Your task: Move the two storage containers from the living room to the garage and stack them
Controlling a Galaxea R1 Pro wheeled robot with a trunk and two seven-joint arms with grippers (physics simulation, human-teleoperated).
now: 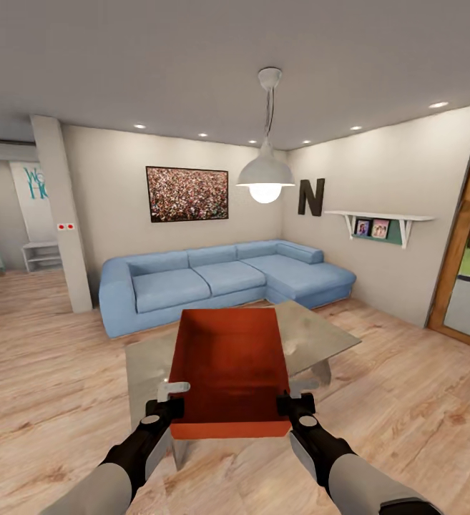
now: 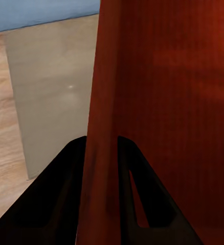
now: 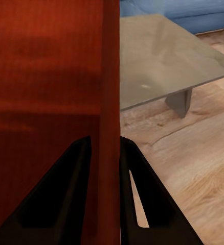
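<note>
Both claws are clamped on the bin: the left gripper is closed on its left wall and the right gripper on its right wall, each near the end closest to the robot. In the left wrist view the thin orange-red wall is seen pinched between the two dark fingers of the left gripper, and the same hold is shown for the right gripper, one finger inside the bin and one outside. Opposite walls are gripped, it is judged, because the bin is as wide as the span of the arms and cannot be carried by one arm alone; with matched holds on both sides it is kept level and its open top upward.

The bin is held in front of the trunk, over the near edge of the glass table; it is lifted clear of the glass. The scene is the living room, with the blue sofa beyond the table and the wood-plank floor all around. The carry to the garage is judged to be at its start, and a turn away from the table is called for next, with both holds kept even so that the thin walls are not twisted.
</note>
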